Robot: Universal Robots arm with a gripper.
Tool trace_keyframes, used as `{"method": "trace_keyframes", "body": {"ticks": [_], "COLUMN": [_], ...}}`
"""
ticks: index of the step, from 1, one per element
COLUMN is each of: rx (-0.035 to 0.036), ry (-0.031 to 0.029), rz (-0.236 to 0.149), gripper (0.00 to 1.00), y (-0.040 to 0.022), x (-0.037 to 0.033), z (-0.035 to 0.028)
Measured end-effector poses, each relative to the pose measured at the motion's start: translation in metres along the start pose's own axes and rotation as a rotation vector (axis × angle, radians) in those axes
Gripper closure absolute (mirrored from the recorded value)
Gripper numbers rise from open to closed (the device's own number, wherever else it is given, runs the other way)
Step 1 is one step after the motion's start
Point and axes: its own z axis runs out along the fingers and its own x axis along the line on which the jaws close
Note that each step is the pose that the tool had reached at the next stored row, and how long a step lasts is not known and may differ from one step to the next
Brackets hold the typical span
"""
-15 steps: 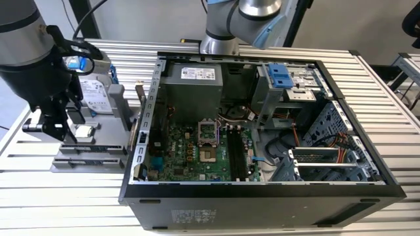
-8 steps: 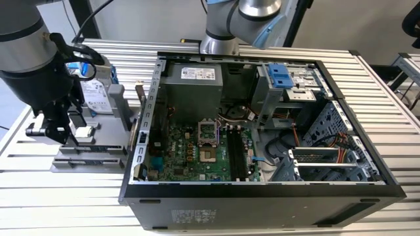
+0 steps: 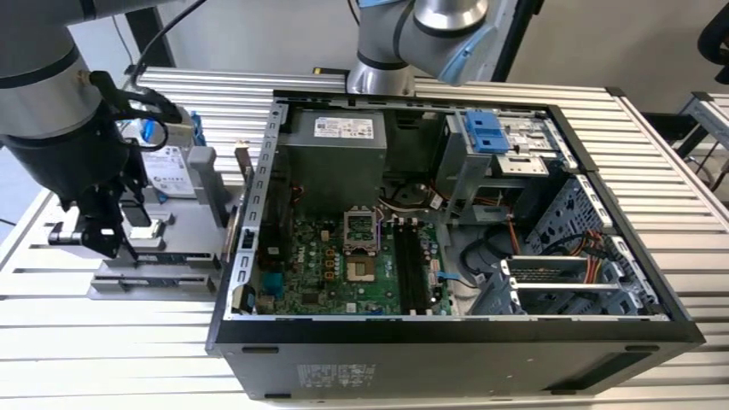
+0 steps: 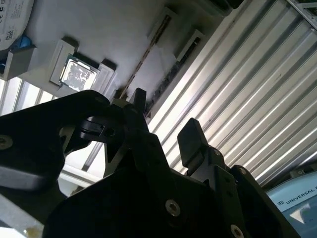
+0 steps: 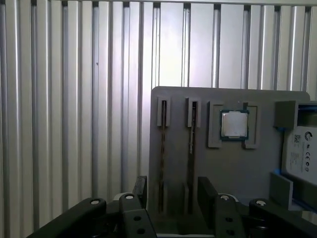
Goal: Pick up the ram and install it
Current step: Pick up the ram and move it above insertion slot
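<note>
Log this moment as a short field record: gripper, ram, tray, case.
gripper: black two-finger gripper, open, empty, over one end of the tray's slots
ram: slim, long, dark circuit-board stick, on edge in a tray slot, ungripped; a second stick in the neighbouring slot
tray: flat grey parts tray, also carrying a square silver processor chip and a silver labelled hard drive
case: open black computer case, to the exterior view's right of the tray

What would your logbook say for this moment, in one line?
stage: pre-grasp | gripper: fingers open, empty, above grey holder | ram: on edge in holder slot, untouched
</note>
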Motion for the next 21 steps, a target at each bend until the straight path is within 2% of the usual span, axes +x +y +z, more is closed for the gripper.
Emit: {"method": "trace_keyframes", "body": {"ticks": [3,11,14,18,21], "rx": [-0.0001,-0.0001,0.0027,0.0058,0.0082], "ry": [0.0000,0.0000,0.0001,-0.0032,-0.0105], "rz": [0.000,0.000,0.000,0.000,0.000], "gripper": [0.00,0.00,0.00,0.00,0.00], "y": [0.0000,0.0001,0.0018,0.0054,0.0063], "x": [0.0009,0.0016,0.0016,0.0021,0.0026], "z": [0.0045,0.0110,0.0154,0.0227,0.0272]}}
